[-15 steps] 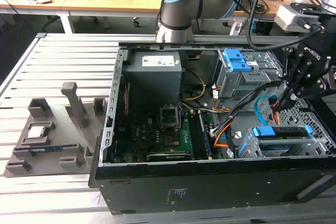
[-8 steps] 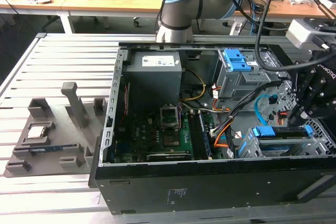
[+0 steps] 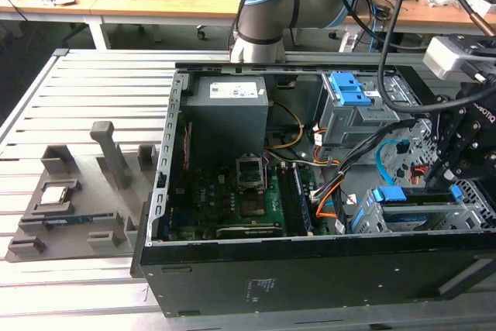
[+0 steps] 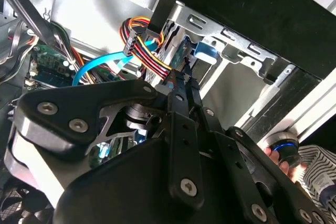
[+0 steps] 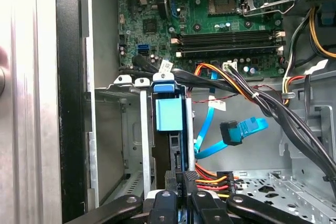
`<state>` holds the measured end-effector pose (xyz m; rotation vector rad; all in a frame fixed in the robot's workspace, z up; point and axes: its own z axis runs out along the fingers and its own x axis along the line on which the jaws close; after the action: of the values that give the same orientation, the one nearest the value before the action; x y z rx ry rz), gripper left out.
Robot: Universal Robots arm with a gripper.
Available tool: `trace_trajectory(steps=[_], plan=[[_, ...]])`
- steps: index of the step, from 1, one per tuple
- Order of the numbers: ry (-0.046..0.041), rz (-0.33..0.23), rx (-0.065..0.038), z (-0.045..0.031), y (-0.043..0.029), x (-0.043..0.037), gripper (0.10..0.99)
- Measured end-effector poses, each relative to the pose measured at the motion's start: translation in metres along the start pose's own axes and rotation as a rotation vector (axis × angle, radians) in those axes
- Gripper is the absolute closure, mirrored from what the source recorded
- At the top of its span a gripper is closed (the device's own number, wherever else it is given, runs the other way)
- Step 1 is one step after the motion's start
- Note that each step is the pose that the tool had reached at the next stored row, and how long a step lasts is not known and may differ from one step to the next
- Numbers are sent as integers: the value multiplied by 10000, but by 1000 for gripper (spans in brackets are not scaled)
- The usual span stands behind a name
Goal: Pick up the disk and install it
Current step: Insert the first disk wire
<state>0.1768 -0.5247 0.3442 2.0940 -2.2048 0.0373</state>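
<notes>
One gripper [image 3: 447, 178] pinches the disk [image 3: 422, 198] edge-up inside the open computer case [image 3: 310, 269].
Its fingers [image 5: 181, 182] are closed narrowly on the disk's end, and the disk stands on edge in the metal drive bay [image 5: 118, 129] at the case's front corner, its blue rail [image 5: 169, 114] uppermost, just beside the motherboard [image 3: 232, 199].

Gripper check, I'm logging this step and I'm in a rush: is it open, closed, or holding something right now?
Gripper: hand closed on the disk, which stands on edge in the drive cage of the computer case.
</notes>
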Motion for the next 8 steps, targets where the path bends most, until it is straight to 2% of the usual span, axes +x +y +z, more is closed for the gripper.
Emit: trace_trajectory(steps=[8], plan=[[-1,1,0,26,-30,-3,922]])
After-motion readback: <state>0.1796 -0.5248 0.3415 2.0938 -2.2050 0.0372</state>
